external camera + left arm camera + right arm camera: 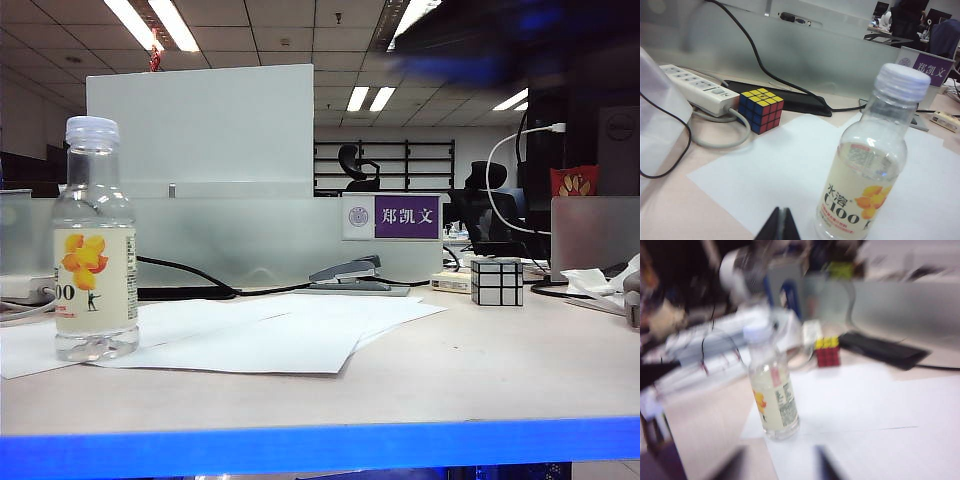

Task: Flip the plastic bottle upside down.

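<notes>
Your plastic bottle stands upright, white cap on top, on the near left corner of the white paper sheets spread over the pale desk. Its cream label with the yellow-orange fruit faces the exterior camera. Nothing touches it.

From the left wrist view you see the same bottle close ahead. The left gripper shows only as dark tips at the frame edge, pressed together with nothing between them, just short of the bottle's base and apart from it.

The right wrist view is smeared by motion. In it the bottle stands ahead of the right gripper, whose two dark blurred fingers stand spread apart, empty, with the paper showing between them. Neither gripper can be made out clearly in the exterior view; only a dark blue blur crosses its upper right.

Farther out, a coloured cube with a yellow top sits beside a white power strip at the paper's far edge, next to a flat black object with a black cable running over it. On the other side of the desk you have a silver mirror cube, a grey stapler and a purple name plate against the frosted partition.
</notes>
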Robot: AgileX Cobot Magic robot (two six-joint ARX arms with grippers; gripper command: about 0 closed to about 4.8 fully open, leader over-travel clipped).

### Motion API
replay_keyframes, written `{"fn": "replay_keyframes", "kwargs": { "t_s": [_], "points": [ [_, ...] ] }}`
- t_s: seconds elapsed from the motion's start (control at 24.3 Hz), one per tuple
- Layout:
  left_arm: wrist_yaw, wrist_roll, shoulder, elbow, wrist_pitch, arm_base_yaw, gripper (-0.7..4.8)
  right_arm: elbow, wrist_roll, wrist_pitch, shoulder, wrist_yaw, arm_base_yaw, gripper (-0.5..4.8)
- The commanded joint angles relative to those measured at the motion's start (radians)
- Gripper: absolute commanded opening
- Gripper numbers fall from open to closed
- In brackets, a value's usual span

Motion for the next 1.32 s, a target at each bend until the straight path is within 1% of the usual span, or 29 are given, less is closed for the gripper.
{"fn": "replay_keyframes", "kwargs": {
  "t_s": [0.04, 0.12, 0.25, 0.33, 0.78, 0.91, 1.03, 1.32],
  "points": [
    [0.003, 0.018, -0.001, 0.001, 0.005, 0.000, -0.05, 0.133, -0.028, 0.008, 0.175, -0.049, 0.014, 4.79],
    [-0.001, 0.041, -0.001, 0.001, 0.001, 0.001, -0.05, 0.219, -0.024, 0.024, 0.290, -0.109, 0.025, 4.79],
    [0.003, 0.043, -0.001, 0.001, -0.008, 0.000, -0.05, 0.320, 0.009, 0.037, 0.405, -0.211, 0.025, 4.79],
    [-0.006, 0.048, -0.001, 0.001, -0.018, 0.001, -0.05, 0.371, 0.008, 0.037, 0.452, -0.240, 0.043, 4.79],
    [-0.004, 0.047, -0.001, 0.001, -0.023, 0.000, -0.05, 0.616, -0.034, 0.035, 0.645, -0.238, 0.190, 4.79],
    [-0.003, 0.047, -0.001, 0.001, -0.023, 0.000, -0.05, 0.658, -0.046, 0.034, 0.687, -0.224, 0.203, 4.79],
    [-0.002, 0.047, -0.001, 0.001, -0.023, 0.000, -0.05, 0.674, -0.082, 0.035, 0.716, -0.162, 0.207, 4.79],
    [0.000, 0.047, -0.001, 0.001, -0.023, 0.000, -0.05, 0.715, -0.138, 0.044, 0.788, -0.097, 0.211, 4.79]
  ]
}}
